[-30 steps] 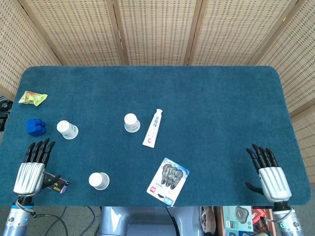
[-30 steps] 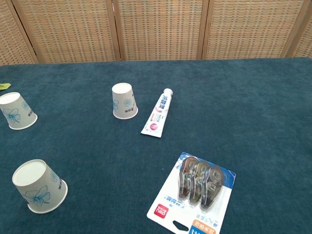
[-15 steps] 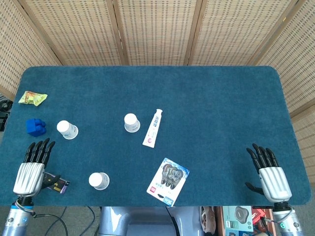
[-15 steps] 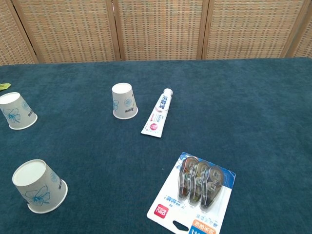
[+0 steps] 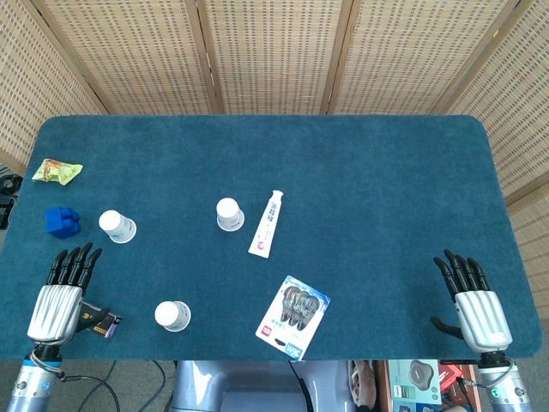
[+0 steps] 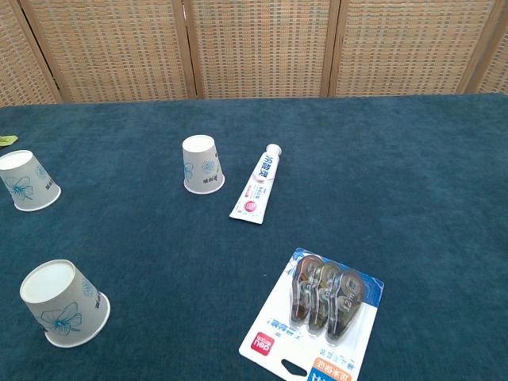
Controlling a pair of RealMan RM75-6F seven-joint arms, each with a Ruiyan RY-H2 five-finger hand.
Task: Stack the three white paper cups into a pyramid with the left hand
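Observation:
Three white paper cups with blue flower prints stand upside down and apart on the blue table. One cup [image 5: 229, 214] [image 6: 202, 163] is near the middle, one [image 5: 117, 226] [image 6: 27, 182] at the left, one [image 5: 171, 315] [image 6: 63, 303] near the front edge. My left hand [image 5: 60, 292] lies flat at the front left corner, fingers straight and apart, holding nothing, a short way left of the front cup. At the front right corner my right hand [image 5: 473, 300] lies the same way, empty. Neither hand shows in the chest view.
A toothpaste tube [image 5: 267, 223] [image 6: 257, 193] lies just right of the middle cup. A blister pack [image 5: 292, 316] [image 6: 316, 312] sits front centre. A blue block [image 5: 62, 222] and a yellow-green wrapper [image 5: 57, 171] are at the left edge. A small dark packet [image 5: 99, 322] lies beside my left hand.
Both hands have slid slightly to the right. The cups have not moved.

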